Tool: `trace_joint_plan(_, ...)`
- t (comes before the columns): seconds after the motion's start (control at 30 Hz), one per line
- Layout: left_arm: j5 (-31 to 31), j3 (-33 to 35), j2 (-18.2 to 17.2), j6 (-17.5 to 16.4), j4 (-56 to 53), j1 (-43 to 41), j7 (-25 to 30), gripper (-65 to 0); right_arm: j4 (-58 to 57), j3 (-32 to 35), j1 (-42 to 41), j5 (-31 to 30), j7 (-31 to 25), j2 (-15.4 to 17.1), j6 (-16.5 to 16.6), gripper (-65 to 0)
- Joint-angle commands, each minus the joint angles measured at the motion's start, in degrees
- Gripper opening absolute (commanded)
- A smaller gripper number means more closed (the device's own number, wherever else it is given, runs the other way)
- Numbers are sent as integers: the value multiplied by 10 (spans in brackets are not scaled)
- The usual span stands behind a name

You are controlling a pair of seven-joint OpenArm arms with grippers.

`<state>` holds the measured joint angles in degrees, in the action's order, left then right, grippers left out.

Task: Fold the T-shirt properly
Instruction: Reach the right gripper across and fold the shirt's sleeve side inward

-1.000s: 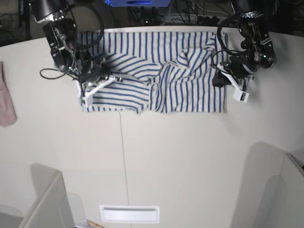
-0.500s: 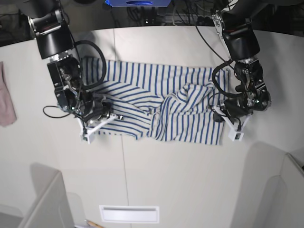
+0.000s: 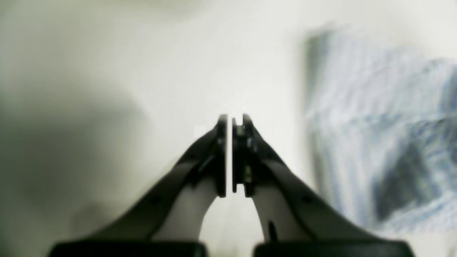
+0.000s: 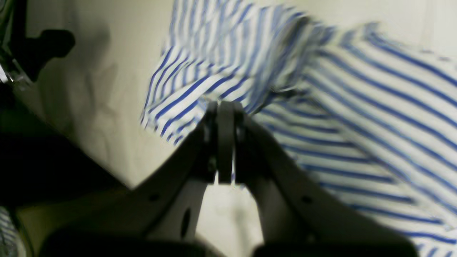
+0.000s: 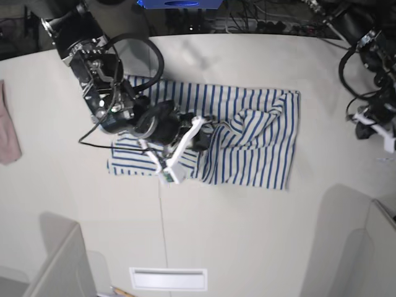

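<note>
The T-shirt [image 5: 247,133], white with blue stripes, lies crumpled across the middle of the table. My right gripper [image 5: 172,170] is over its left part. In the right wrist view that gripper [image 4: 221,107] is shut, with a raised fold of the T-shirt [image 4: 357,107] below its tips. My left gripper [image 5: 383,139] is off to the right of the shirt, above bare table. In the left wrist view it [image 3: 232,119] is shut with only a thin slit and holds nothing; the shirt [image 3: 375,142] shows blurred at the right.
A plain pinkish cloth [image 5: 7,127] lies at the table's left edge. A white slot plate [image 5: 168,278] sits near the front edge. Grey panels [image 5: 62,266] stand at the front corners. Cables and dark gear lie behind the table.
My right gripper moved from the shirt's left edge rightward over the shirt, rising clear of the fabric. My left gripper left the shirt's right edge and moved away to the right.
</note>
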<state>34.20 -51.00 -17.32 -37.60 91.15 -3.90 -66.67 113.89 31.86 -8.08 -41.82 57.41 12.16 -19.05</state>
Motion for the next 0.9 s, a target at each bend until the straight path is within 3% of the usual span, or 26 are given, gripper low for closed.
trace_joint_plan(0.0, 17, -17, -15, -10, 8, -17, 10, -650, 6, 16, -11, -5, -7, -3, 2, -650)
trace_joint_plan(0.07, 16, -52, -29, -24, -2, -66, 26, -650, 5, 56, -22, -5, -7, -14, 2, -650)
trace_joint_plan(0.17, 15, -86, -40, -24, -6, -147, 98, -650, -6, 136, -47, -5, -7, -30, 2, -636)
trace_joint_plan(0.27, 15, -89, -41, -24, 12, -218, 157, -650, -36, 191, -77, -5, -12, -51, 2, -392)
trace_joint_plan(0.33, 15, -89, -40, -24, 27, -252, 176, -650, -71, 191, -84, -4, -14, -67, 2, -297)
trace_joint_plan(0.5, 15, -112, -36, -24, 27, -277, 178, -650, -133, 151, -94, -4, -41, -80, -2, -350)
trace_joint_plan(0.57, 15, -131, -35, -24, 24, -274, 178, -650, -149, 138, -94, -4, -44, -81, -24, -357)
trace_joint_plan(0.67, 16, -134, -34, -24, 27, -276, 178, -650, -160, 137, -94, -4, -44, -81, -75, -317)
trace_joint_plan(0.87, 16, -133, -34, -24, 25, -273, 178, -650, -192, 135, -93, -4, -44, -104, -82, -296)
